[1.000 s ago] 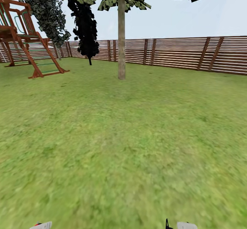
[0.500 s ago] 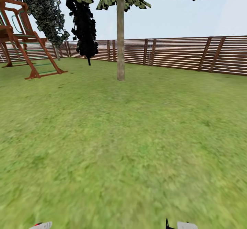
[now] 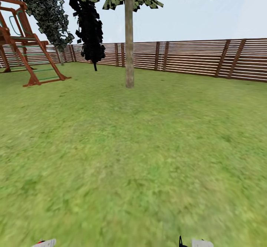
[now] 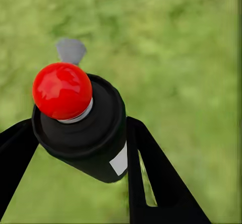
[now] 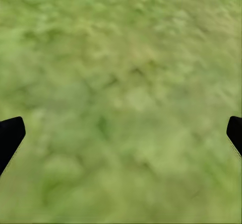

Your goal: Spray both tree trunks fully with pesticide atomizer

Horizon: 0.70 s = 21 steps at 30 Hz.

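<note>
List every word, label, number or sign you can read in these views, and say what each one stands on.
No readable text in any view.
Pesticide atomizer held in the left claw: a small white patch on its dark body, blank, no lettering; red knob on top, unmarked.
Fence, tree trunk and wooden play frame: no signs or numbers.
Right claw: nothing printed on the fingertips in view over grass.

Even, bright daylight fills the garden under a pale hazy sky (image 3: pixel 207 17), with no cast shadows below the tree trunk (image 3: pixel 129 36) or along the fence (image 3: pixel 207 58). The grass (image 3: pixel 133 158) turns smeared and blurry toward the near edge of the head view and is soft in both wrist views. A small white glint sits on the red ball (image 4: pixel 62 90) of the spray bottle (image 4: pixel 91 133), which is sharp against the blurred lawn.
</note>
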Tool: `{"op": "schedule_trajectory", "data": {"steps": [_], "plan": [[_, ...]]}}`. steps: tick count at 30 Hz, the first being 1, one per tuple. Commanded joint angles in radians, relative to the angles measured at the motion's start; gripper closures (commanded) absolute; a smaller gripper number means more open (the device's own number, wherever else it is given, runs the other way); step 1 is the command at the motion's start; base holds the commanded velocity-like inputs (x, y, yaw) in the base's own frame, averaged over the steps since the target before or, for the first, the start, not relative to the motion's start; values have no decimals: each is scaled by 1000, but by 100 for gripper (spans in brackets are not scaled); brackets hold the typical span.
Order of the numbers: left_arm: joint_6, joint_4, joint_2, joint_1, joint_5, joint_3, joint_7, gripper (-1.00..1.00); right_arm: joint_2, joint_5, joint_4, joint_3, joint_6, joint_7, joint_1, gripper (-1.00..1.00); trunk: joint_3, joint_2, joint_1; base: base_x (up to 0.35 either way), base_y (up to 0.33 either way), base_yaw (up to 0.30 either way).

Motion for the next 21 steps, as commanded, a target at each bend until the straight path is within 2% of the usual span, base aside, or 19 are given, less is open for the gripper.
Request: {"op": "schedule_trajectory", "data": {"steps": [1, 21], "plan": [[0, 0, 0, 0, 0, 0, 0, 100, 0, 0, 0, 0, 0, 0, 0, -100, 0, 0, 0, 338, -83, 0], [0, -1, -2, 0, 0, 0, 0, 100, 0, 0, 0, 0, 0, 0, 0, -100, 0, 0, 0, 338, -83, 0]]}}
